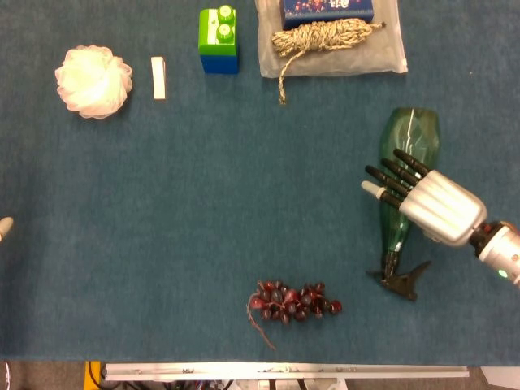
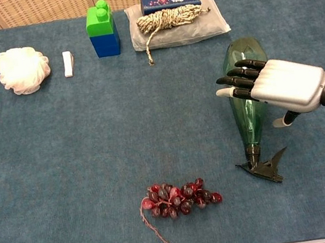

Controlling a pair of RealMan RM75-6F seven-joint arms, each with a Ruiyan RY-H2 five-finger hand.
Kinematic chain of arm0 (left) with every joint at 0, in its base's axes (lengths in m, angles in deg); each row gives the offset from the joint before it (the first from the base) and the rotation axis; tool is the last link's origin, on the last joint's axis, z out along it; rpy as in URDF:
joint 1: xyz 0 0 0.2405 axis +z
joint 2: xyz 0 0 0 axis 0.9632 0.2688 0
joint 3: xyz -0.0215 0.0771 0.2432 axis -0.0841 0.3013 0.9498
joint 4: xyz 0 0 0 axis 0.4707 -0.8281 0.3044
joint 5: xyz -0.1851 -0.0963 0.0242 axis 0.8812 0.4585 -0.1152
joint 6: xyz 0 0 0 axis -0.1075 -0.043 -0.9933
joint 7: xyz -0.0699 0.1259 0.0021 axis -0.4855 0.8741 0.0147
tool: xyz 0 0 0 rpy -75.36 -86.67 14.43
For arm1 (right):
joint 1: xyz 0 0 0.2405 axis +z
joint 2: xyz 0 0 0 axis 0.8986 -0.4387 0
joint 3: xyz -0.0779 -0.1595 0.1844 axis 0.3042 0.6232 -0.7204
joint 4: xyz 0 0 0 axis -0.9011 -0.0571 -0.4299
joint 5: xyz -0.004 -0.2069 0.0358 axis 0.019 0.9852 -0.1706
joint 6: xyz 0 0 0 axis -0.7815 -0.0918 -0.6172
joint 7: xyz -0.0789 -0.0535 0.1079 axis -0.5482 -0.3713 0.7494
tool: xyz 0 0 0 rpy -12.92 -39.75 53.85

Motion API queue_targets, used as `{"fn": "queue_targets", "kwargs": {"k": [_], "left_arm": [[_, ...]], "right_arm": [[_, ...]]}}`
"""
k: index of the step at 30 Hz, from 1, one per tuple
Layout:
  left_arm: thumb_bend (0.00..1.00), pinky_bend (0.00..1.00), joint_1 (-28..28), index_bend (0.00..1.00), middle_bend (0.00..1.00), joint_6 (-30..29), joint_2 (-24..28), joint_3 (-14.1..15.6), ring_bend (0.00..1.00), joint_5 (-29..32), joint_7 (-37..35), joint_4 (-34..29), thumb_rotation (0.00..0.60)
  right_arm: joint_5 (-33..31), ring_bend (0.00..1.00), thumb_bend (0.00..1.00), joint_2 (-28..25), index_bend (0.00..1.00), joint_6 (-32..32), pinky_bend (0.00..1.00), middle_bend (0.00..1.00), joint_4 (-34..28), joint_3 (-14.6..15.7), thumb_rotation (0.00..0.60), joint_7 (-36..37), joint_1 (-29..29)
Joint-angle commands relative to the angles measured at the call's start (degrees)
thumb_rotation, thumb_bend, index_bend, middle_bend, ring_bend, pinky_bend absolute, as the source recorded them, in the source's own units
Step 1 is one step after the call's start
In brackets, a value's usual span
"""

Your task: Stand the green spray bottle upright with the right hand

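The green spray bottle (image 1: 409, 145) (image 2: 250, 120) lies on its side on the blue cloth at the right, its base toward the far edge and its black trigger head (image 1: 400, 279) (image 2: 264, 167) toward me. My right hand (image 1: 422, 199) (image 2: 275, 84) hovers palm down over the bottle's middle, fingers stretched out and apart, thumb below on the right side; it holds nothing. Whether the palm touches the bottle is hidden. Only a pale tip of my left hand (image 1: 5, 227) shows at the left edge of the head view.
A bunch of dark red grapes (image 1: 294, 301) (image 2: 180, 197) lies near the front edge. Along the far side sit a white mesh puff (image 1: 93, 80), a small white stick (image 1: 158, 78), a green and blue block (image 1: 218, 39), and a rope coil (image 1: 321, 36) on a clear bag.
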State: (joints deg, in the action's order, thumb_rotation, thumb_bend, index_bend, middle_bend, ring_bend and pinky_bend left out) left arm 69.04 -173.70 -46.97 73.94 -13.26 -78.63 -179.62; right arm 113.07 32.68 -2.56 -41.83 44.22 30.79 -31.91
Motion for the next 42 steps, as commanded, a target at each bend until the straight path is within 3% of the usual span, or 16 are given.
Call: {"fn": "queue_targets", "kwargs": {"k": [1,15,35,39,42], "left_arm": [[0.00,0.00,0.0,0.00,0.00,0.0,0.0,0.0,0.00,0.0,0.0,0.0,0.600],[0.00,0.00,0.0,0.00,0.00,0.0,0.0,0.0,0.00,0.0,0.0,0.0,0.600],[0.00,0.00,0.0,0.00,0.00,0.0,0.0,0.0,0.00,0.0,0.0,0.0,0.600],[0.00,0.00,0.0,0.00,0.00,0.0,0.0,0.0,0.00,0.0,0.1,0.0,0.600],[0.00,0.00,0.0,0.00,0.00,0.0,0.0,0.0,0.00,0.0,0.0,0.0,0.600]], "right_arm": [[-1.4,0.00,0.00,-1.0,0.08,-2.1,0.00,0.00,-1.4,-1.1,0.600,-2.0,1.4],[1.0,0.00,0.00,-4.0,0.14,-8.2,0.00,0.06,-3.1,-0.6,0.600,-4.9,6.5],[4.2,0.00,0.00,-1.8,0.21,-7.9,0.00,0.12,1.9,0.9,0.600,-3.1,8.5],[4.4,0.00,0.00,-1.0,0.26,-7.6,0.04,0.15,2.8,1.0,0.600,-2.5,8.7],[4.5,0.03,0.00,-0.3,0.36,-7.0,0.09,0.24,3.7,0.9,0.600,-2.2,8.7]]}}
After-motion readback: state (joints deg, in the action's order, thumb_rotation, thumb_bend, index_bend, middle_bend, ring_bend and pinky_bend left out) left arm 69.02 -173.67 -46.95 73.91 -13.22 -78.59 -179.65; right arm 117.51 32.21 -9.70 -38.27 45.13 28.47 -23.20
